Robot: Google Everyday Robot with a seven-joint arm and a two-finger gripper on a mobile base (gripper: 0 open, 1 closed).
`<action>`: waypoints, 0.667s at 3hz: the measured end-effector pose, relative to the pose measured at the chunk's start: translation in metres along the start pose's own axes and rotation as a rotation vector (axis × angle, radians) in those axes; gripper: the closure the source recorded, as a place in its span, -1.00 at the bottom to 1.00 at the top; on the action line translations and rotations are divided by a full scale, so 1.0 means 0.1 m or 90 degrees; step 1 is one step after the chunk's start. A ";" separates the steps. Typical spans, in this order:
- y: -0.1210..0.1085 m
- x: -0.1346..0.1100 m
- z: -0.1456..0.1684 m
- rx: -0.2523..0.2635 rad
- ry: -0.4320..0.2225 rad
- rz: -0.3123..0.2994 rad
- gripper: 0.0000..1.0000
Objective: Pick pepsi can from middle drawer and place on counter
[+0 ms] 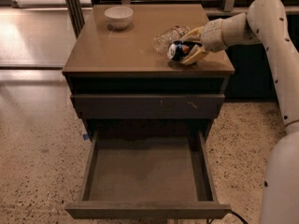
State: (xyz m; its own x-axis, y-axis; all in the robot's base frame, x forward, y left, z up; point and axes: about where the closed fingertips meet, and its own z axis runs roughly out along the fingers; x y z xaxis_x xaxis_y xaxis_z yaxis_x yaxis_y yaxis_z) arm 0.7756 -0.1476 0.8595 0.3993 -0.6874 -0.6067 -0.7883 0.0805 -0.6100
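The pepsi can (177, 50), dark blue with a red-white logo, lies on its side between the fingers of my gripper (189, 46). It is at the right front part of the tan counter (121, 50), resting on the surface or just above it. The gripper is shut on the can and reaches in from the right. The middle drawer (145, 174) is pulled out below and nothing lies in it.
A clear plastic water bottle (167, 37) lies on the counter just behind the can, close to the fingers. A white bowl (118, 17) stands at the counter's back left. A shut drawer front (147, 105) sits above the open drawer. Speckled floor surrounds the cabinet.
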 end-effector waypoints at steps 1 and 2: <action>0.00 0.00 0.00 0.000 0.000 0.000 0.62; 0.00 0.00 0.00 0.000 0.000 0.000 0.16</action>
State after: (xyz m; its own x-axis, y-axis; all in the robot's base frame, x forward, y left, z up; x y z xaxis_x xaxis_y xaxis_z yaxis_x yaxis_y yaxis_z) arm 0.7756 -0.1474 0.8594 0.3990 -0.6872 -0.6071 -0.7886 0.0806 -0.6096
